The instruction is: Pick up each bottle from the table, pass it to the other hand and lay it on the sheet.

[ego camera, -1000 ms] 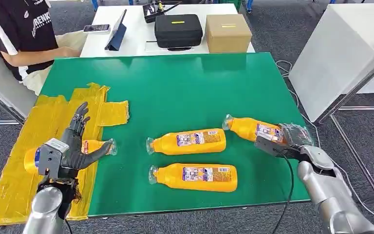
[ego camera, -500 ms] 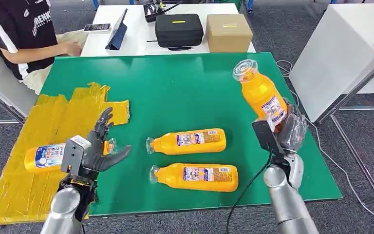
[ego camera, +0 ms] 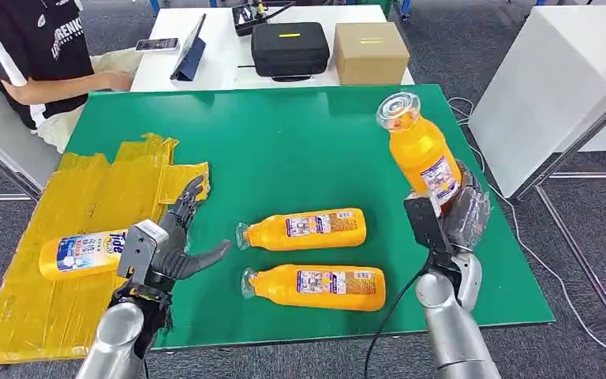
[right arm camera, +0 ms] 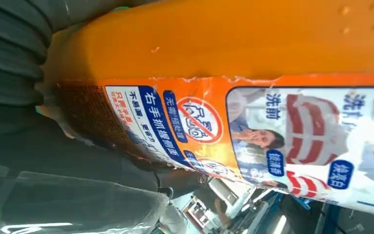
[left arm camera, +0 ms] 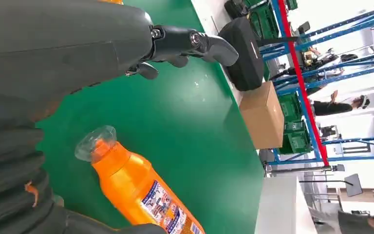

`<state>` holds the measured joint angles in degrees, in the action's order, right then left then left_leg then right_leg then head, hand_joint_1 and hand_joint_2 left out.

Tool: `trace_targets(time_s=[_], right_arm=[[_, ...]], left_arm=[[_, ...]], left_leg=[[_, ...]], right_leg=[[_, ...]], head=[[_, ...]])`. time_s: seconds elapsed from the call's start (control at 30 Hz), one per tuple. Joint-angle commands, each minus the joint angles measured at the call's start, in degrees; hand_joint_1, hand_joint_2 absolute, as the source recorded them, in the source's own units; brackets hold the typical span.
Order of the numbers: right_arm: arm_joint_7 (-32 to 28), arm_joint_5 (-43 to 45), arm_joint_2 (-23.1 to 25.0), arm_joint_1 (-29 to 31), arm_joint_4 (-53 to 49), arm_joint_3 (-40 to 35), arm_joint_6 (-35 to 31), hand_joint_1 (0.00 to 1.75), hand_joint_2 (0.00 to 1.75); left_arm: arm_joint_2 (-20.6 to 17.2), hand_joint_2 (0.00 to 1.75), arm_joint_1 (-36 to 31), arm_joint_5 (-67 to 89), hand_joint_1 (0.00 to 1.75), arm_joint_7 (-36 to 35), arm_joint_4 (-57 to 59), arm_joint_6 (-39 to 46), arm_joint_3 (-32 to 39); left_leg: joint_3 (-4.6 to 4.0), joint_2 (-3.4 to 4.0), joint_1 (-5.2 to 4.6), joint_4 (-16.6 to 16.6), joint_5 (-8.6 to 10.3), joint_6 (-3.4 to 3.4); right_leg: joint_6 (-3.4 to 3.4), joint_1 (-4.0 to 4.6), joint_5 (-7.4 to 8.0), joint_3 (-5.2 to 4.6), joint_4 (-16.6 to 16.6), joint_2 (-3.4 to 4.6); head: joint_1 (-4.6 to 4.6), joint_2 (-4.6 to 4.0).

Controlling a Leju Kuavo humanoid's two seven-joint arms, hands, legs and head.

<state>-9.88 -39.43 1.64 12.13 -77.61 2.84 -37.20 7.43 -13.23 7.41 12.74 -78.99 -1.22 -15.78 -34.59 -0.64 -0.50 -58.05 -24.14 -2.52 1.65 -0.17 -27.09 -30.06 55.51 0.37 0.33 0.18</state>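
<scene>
The green tabletop [ego camera: 300, 150] is carrying everything, with the crumpled yellow sheet [ego camera: 71, 229] spreading under and beyond the left hand [ego camera: 170, 249]. That hand is hovering with fingers spread wide, holding nothing. Just beside it, on its outer side, an orange detergent bottle [ego camera: 83, 253] is lying on the sheet. Two more orange bottles are lying between the hands: the farther bottle [ego camera: 304, 228] and the nearer bottle [ego camera: 316, 287], both on their sides, caps pointing toward the left hand. The right hand [ego camera: 458, 213] is gripping the base of a raised bottle [ego camera: 420, 150], which is tilting up with its clear cap [ego camera: 398, 109] topmost, off the tabletop.
</scene>
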Motion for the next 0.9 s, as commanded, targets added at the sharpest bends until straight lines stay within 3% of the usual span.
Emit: trace_targets(time_s=[0.03,0.9], right_arm=[[-0.1,0.4,1.0,1.2,0.5,1.6,-0.6,1.75,1.75],[-0.1,0.4,1.0,1.2,0.5,1.6,-0.6,1.75,1.75]], left_arm=[[-0.8,1.75,-2.3,-0.2,0.0,-0.3,3.8,0.0,-1.5],[-0.8,1.75,-2.3,-0.2,0.0,-0.3,3.8,0.0,-1.5]], left_leg=[[0.07,-0.01,0.0,0.0,0.0,0.1],[0.07,-0.01,0.0,0.0,-0.01,0.09]], right_leg=[[-0.02,-0.01,-0.02,0.08,0.0,-0.05],[-0.01,0.0,-0.01,0.09,0.0,-0.05]], head=[[0.02,0.02],[0.02,0.0]])
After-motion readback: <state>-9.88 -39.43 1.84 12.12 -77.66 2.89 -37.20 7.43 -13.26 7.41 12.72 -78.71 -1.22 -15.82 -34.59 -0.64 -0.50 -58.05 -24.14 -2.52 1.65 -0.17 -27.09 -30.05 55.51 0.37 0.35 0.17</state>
